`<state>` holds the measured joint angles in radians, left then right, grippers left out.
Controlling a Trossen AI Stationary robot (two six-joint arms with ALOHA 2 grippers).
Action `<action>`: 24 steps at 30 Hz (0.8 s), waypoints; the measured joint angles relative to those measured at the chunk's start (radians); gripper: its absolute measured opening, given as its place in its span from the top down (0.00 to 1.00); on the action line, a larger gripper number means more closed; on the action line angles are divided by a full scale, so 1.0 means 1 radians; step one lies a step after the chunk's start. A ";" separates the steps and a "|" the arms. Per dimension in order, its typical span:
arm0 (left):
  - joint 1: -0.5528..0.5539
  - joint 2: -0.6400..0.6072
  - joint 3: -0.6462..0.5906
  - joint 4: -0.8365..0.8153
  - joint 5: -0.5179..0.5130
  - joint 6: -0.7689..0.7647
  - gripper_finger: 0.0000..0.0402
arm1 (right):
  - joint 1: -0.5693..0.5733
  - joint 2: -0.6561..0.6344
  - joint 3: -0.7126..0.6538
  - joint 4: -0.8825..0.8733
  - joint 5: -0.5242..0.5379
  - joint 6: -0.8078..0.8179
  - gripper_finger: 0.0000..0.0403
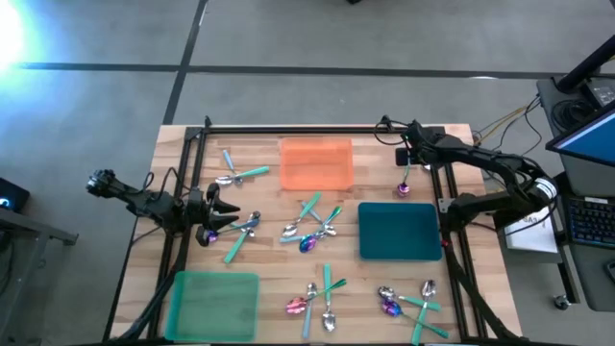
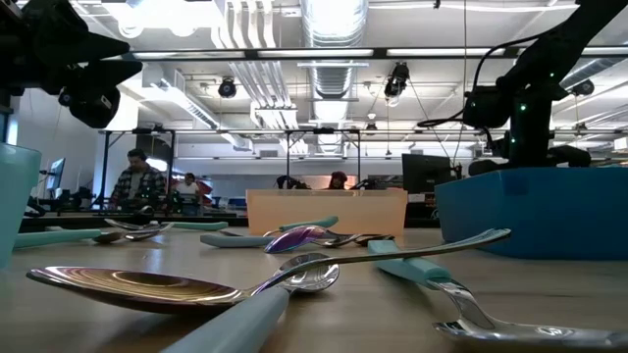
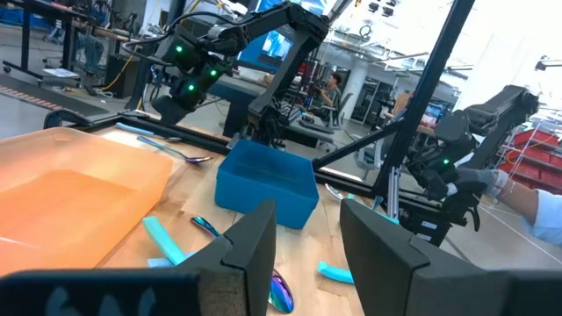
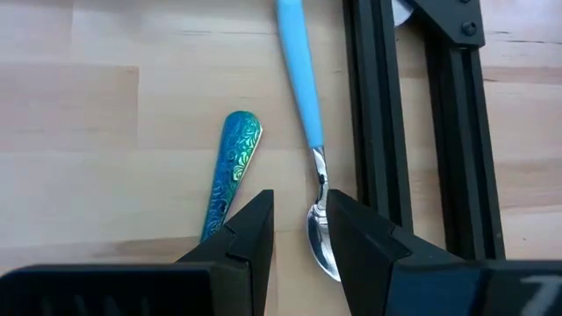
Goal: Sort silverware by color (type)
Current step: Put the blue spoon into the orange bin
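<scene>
The silverware lies in loose clusters on the wooden table: one [image 1: 240, 176] at the far left, one [image 1: 312, 229] in the middle, others [image 1: 317, 300] [image 1: 408, 303] near the front. My right gripper [image 4: 299, 230] stands open, pointing steeply down over a blue-handled spoon [image 4: 299, 79] and an iridescent-handled utensil [image 4: 230, 171] by the table's right frame [image 1: 404, 183]. The spoon's bowl [image 4: 320, 247] lies just off one fingertip, apart from it. My left gripper [image 3: 307, 254] is open and level at the table's left [image 1: 219, 207], above a purple spoon [image 3: 281, 294].
An orange tray [image 1: 315, 163] sits at the far middle, a teal tray [image 1: 399, 233] at the right, a green tray [image 1: 213, 303] at the near left. Black frame rails [image 4: 378, 114] run close beside the right gripper. People show in the room behind.
</scene>
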<state>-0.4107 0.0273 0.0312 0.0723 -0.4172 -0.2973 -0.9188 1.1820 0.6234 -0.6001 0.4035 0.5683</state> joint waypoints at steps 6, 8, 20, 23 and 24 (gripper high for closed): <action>0.000 0.000 0.000 0.000 0.000 0.000 0.72 | 0.000 -0.001 0.000 -0.001 -0.020 0.014 0.77; 0.000 0.000 0.000 0.000 0.000 0.000 0.72 | 0.000 -0.001 0.000 -0.001 -0.020 0.014 0.79; 0.000 0.000 0.000 0.000 0.000 0.000 0.72 | 0.000 -0.001 0.000 0.006 -0.020 0.013 0.86; 0.000 0.000 0.000 0.000 0.000 0.000 0.72 | 0.000 -0.002 0.000 0.006 -0.020 0.014 0.80; 0.000 0.000 0.000 0.000 0.000 0.000 0.72 | 0.000 -0.002 0.000 0.006 -0.020 0.018 0.77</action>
<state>-0.4110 0.0273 0.0311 0.0723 -0.4171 -0.2974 -0.9188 1.1805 0.6231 -0.5939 0.3836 0.5865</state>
